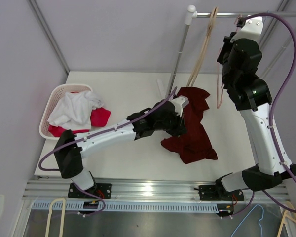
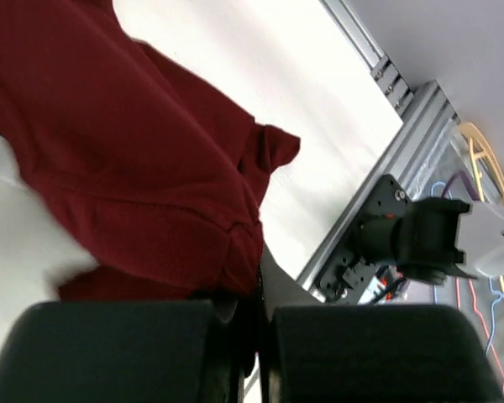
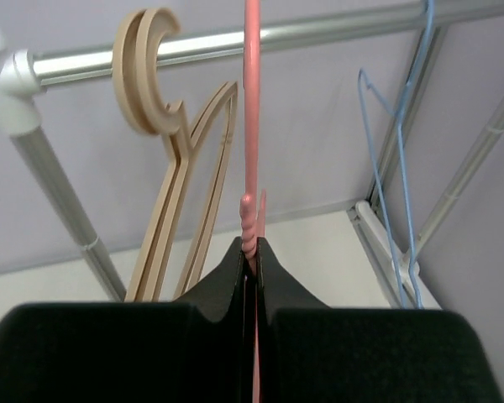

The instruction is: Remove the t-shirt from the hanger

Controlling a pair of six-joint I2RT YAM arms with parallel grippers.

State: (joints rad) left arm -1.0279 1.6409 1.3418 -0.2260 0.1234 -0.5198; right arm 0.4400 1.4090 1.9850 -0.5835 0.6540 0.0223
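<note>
Left fingers (image 2: 193, 336) pinched shut on red t-shirt (image 1: 192, 129), held up over tabletop (image 1: 123, 89) below rail (image 1: 227, 14) — right fingers (image 3: 223, 290) clamped on pink hanger (image 3: 251, 101), up at rail.

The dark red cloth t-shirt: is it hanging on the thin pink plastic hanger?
No, the dark red t-shirt hangs from the left pincer above the white table, while the pink hanger stands bare in the right pincer.

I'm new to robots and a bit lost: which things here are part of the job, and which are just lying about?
In the job:
red t-shirt, pinched by the left claw
pink hanger, pinched by the right claw

Lying about:
laundry basket
beige hangers
rail
</note>
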